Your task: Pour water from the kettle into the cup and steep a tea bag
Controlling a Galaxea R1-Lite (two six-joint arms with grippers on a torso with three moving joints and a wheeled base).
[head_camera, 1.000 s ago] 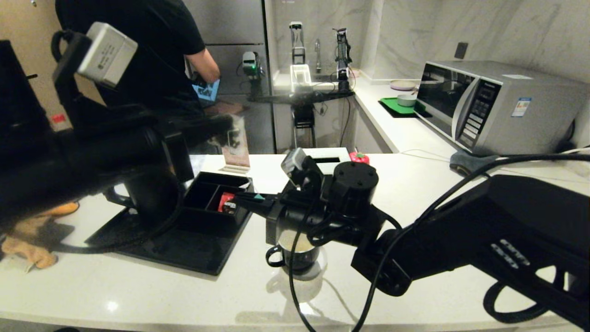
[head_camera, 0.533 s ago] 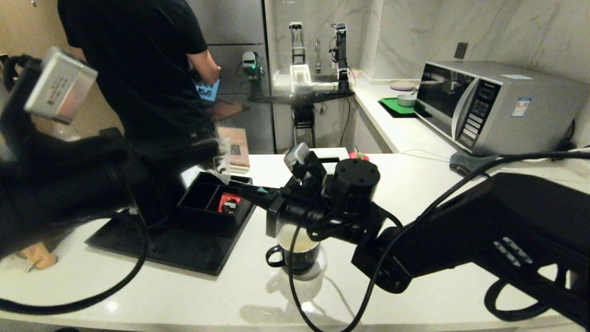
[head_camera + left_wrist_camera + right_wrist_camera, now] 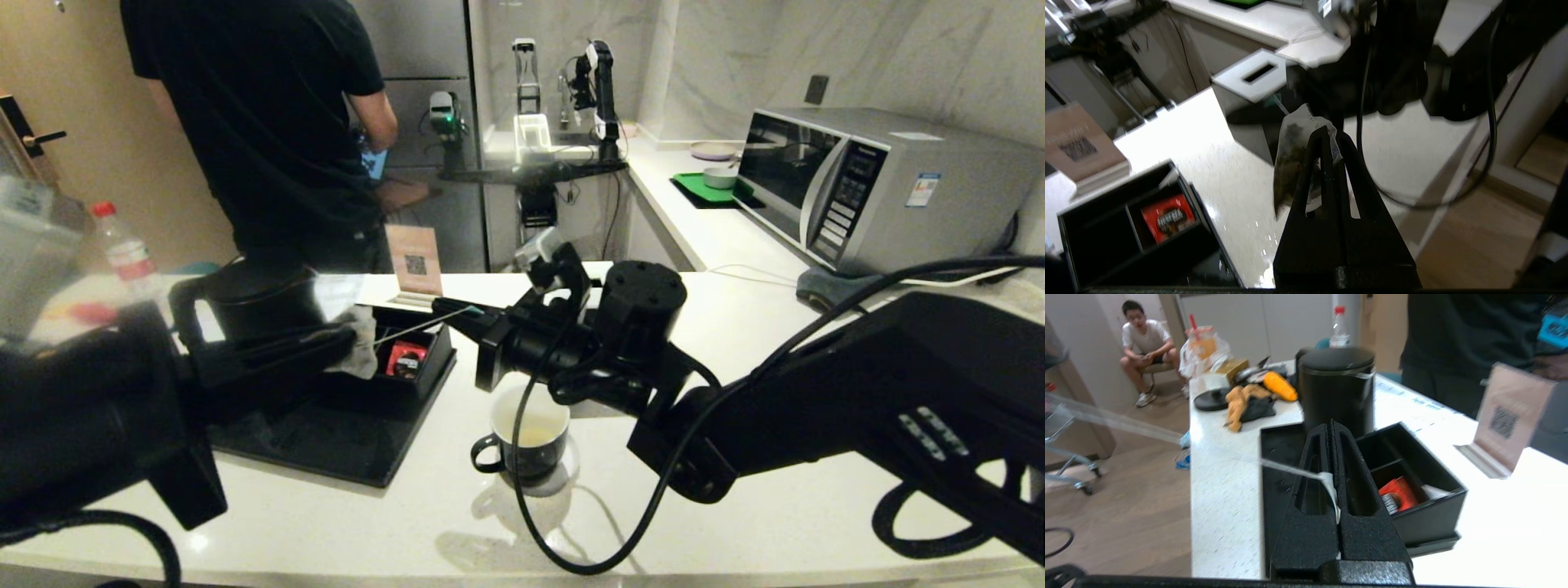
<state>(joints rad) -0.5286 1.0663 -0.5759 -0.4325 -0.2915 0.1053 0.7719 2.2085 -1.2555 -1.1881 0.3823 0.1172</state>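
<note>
While kettle (image 3: 261,306) is standing on black tray (image 3: 326,449) at left, cup (image 3: 529,437) is sitting on counter (image 3: 735,523) just right of tray, holding yellowish water (image 3: 535,430). Left gripper (image 3: 1327,134) is pinching tea bag (image 3: 1290,163), jaws clamped. Right gripper (image 3: 1333,433) is gripping white string (image 3: 1290,470), jaws closed, above cup.

Lighting: dim indoor, overhead source; white surface (image 3: 326,523) carries small specular highlights near its front edge and a soft reflection under the cup (image 3: 526,441). Shadows: faint, diffuse. Blur: left arm (image 3: 90,416) heavily smeared in head view; tea bag (image 3: 1294,159) and background soft in left wrist view. Distortion: wide-angle bowing at head-view edges. Microwave (image 3: 873,188) sharp.
</note>
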